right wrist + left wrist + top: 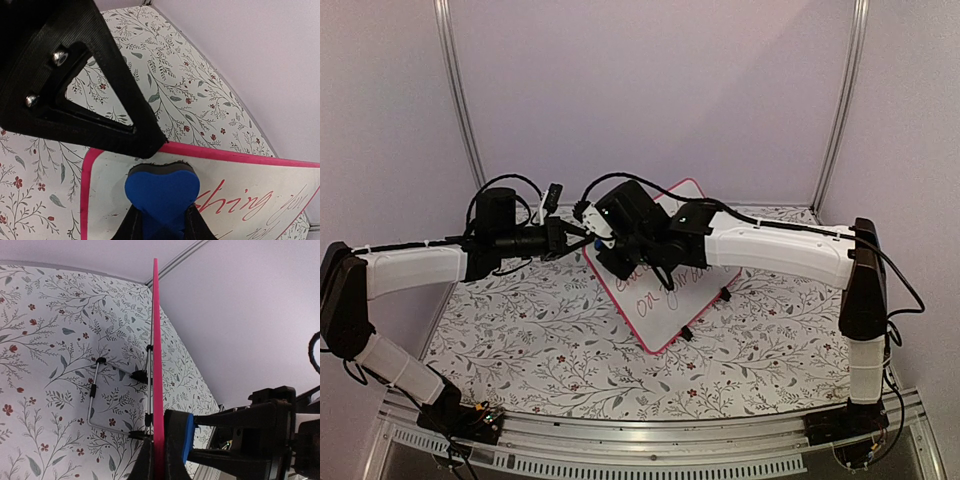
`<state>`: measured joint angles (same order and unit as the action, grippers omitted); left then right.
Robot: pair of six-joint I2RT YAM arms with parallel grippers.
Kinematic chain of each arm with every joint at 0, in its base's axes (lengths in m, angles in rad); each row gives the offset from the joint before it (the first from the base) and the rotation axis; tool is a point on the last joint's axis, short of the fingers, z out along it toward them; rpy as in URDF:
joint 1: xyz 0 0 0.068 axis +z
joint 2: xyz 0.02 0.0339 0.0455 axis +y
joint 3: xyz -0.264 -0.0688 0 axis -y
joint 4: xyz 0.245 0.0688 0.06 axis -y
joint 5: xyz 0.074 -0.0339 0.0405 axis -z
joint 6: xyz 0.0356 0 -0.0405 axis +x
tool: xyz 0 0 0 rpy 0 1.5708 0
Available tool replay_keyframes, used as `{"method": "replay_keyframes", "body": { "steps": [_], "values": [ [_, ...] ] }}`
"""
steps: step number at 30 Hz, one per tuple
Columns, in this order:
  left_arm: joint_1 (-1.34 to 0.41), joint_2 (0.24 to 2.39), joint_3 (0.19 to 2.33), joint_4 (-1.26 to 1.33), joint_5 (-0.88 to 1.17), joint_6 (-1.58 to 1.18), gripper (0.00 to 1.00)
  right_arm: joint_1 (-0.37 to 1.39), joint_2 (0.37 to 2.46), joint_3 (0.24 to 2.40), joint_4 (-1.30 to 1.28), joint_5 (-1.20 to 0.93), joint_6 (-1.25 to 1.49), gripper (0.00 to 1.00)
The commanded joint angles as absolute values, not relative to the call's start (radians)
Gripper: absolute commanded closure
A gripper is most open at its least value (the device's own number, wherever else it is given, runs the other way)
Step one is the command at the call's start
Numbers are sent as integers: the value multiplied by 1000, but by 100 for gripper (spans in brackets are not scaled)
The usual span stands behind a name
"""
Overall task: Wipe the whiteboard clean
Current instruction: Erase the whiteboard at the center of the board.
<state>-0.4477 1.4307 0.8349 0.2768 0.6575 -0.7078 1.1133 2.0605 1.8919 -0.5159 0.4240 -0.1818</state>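
Observation:
The whiteboard (665,310), pink-framed, stands tilted on the floral table with handwriting (250,200) on its face. My left gripper (582,238) is shut on the board's upper left edge; in the left wrist view the pink frame (156,340) runs edge-on between the fingers of the left gripper (159,456). My right gripper (161,212) is shut on a blue heart-shaped eraser (161,190), whose dark felt side lies against the board's face (107,200) near its top left corner. The eraser (187,437) also shows beside the left fingers. The right arm covers the board's upper part from above.
A wire stand (94,390) with black clips props the board from behind. Two black clip feet (687,333) sit at its lower right edge. The left gripper's black finger (75,75) lies close above the eraser. Pale walls enclose the table (520,340) at the back and sides.

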Motion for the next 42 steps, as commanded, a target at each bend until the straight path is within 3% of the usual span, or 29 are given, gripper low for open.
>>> {"method": "replay_keyframes", "body": {
  "steps": [1, 13, 42],
  "values": [
    [-475, 1408, 831, 326, 724, -706, 100, 1099, 2100, 1912, -512, 421, -184, 89],
    [-474, 1413, 831, 328, 724, -707, 100, 1109, 2032, 1756, -515, 395, -119, 89],
    [-474, 1413, 830, 330, 724, -711, 100, 1157, 1987, 1661, -554, 398, -59, 90]
  ]
}}
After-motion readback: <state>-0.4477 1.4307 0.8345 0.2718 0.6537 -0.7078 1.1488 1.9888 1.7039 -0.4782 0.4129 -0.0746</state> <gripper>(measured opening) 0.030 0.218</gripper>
